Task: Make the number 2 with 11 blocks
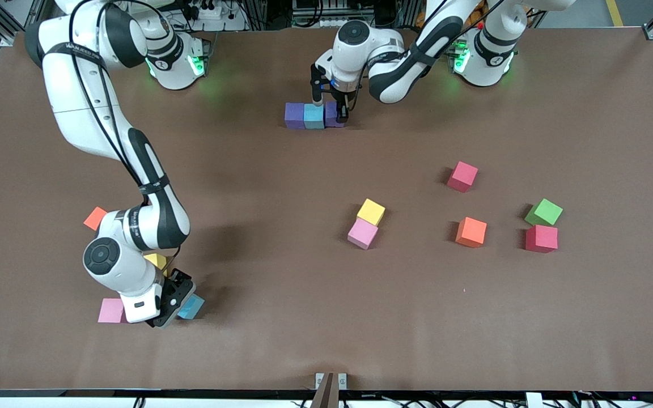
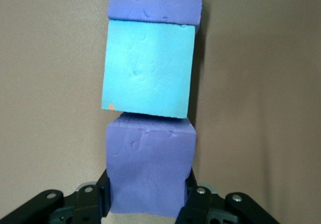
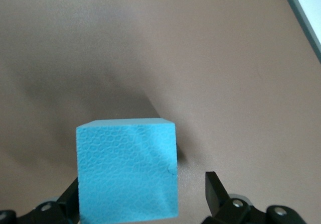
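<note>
Meanwhile my left gripper (image 1: 331, 111) releases the second purple cube (image 2: 149, 171) against the cyan cube (image 1: 313, 116), starting the digit's row; right gripper (image 1: 174, 299), apparently unclamped, straddles another cyan block (image 3: 127, 170).

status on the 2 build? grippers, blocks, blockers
Left gripper releasing purple block, ending purple-cyan-purple row. Right gripper open around loose cyan block. Nothing in the way.

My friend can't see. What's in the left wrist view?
The left gripper is releasing a purple cube on the brown table. It ends a row, touching a cyan-blue cube, with another purple cube after that.
</note>
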Controlling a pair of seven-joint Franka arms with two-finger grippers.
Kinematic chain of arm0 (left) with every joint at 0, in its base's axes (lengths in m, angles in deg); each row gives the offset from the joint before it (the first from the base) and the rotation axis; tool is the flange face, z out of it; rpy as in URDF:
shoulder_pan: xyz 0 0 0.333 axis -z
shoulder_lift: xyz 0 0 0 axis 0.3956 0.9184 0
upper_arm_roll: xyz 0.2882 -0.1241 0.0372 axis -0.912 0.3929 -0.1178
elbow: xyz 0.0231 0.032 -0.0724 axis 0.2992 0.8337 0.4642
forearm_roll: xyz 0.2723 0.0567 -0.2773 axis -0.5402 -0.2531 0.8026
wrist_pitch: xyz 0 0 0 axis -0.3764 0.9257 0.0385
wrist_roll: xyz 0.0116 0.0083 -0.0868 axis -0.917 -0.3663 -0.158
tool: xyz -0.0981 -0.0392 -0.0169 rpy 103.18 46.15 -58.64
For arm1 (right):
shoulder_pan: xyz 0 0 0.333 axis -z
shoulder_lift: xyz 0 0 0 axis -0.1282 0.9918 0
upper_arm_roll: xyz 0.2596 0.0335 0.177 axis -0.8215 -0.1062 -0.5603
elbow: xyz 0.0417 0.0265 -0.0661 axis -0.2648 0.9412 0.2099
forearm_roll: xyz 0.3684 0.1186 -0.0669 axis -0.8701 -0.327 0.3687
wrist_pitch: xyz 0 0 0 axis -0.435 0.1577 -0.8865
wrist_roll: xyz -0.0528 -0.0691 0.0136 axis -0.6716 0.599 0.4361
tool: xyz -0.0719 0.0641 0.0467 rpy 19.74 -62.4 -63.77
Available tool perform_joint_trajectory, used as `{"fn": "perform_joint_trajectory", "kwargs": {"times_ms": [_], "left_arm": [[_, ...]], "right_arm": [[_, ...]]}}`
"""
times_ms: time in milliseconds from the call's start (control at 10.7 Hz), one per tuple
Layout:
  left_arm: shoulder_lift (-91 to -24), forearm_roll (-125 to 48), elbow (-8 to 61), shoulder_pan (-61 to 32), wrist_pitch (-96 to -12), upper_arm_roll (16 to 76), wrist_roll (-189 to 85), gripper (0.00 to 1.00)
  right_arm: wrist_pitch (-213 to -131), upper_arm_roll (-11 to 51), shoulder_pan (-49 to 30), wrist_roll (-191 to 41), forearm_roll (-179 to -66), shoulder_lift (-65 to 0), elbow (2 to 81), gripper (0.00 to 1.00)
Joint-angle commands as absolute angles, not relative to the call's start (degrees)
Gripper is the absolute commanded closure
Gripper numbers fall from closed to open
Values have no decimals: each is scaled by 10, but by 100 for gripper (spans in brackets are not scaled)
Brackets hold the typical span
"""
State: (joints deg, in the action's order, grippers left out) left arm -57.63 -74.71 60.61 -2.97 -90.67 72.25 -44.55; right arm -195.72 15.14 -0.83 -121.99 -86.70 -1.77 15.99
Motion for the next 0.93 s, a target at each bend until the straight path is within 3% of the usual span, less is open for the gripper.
{"fn": "perform_joint_trajectory", "kwargs": {"times_ms": [0,280,560,653,746,840], "left_arm": [[-568,-758,599,-27,-911,719,-444,0],[-574,-759,599,-29,-910,719,-444,0],[-625,-748,599,-44,-905,722,-458,0],[-638,-745,599,-50,-900,723,-498,0],[-649,-745,597,-51,-893,733,-560,0],[-665,-745,597,-53,-891,734,-600,0]], "right_arm": [[-1955,144,-10,-1193,-879,-5,125,0],[-1956,142,-18,-1177,-879,0,124,0],[-1958,142,-18,-1178,-879,1,124,0],[-1958,142,-19,-1180,-879,1,124,39],[-1957,142,-18,-1182,-879,1,124,68],[-1956,142,-19,-1184,-879,1,124,80]]}}
